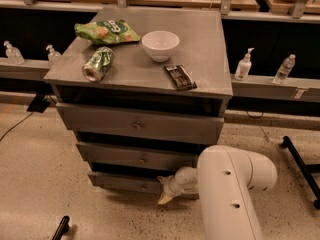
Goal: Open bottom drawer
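The grey cabinet has three drawer fronts. The bottom drawer is the lowest and slimmest, with a small round knob; it stands out slightly from the cabinet. My gripper is at floor level at the right part of this drawer's front, just right of the knob. Its cream tip points down and left. My white arm fills the lower right and hides the drawer's right end.
The medium drawer and the widest drawer sit above. A green chip bag, a green can, a white bowl and a dark bar lie on top. A black stand leg is at the right.
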`<state>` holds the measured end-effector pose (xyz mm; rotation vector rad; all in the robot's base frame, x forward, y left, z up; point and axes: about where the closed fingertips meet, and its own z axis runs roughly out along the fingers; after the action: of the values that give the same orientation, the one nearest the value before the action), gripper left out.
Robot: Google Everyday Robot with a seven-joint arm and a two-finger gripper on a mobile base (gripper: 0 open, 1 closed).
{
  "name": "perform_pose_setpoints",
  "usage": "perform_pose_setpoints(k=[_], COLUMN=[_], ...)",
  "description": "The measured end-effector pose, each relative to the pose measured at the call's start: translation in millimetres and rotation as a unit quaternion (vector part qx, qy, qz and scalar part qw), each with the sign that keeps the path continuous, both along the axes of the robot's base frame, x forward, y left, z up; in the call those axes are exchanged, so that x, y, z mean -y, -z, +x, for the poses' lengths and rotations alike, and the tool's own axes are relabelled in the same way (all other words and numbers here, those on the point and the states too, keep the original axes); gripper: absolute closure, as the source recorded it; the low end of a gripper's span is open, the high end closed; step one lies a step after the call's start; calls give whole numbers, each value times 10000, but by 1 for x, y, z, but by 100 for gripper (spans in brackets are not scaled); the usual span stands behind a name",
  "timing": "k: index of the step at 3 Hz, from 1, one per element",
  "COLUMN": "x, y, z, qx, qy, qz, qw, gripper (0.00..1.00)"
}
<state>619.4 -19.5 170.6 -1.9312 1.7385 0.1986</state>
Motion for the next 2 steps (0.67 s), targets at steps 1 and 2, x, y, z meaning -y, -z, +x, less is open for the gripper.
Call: perform_pose_setpoints(k=[1, 2], x=[0, -3], y=[0, -1], z=[0, -20], qx=[0, -245], qy=[0, -131], qz=[0, 334], qw=[10000, 9991], gripper=[8, 17])
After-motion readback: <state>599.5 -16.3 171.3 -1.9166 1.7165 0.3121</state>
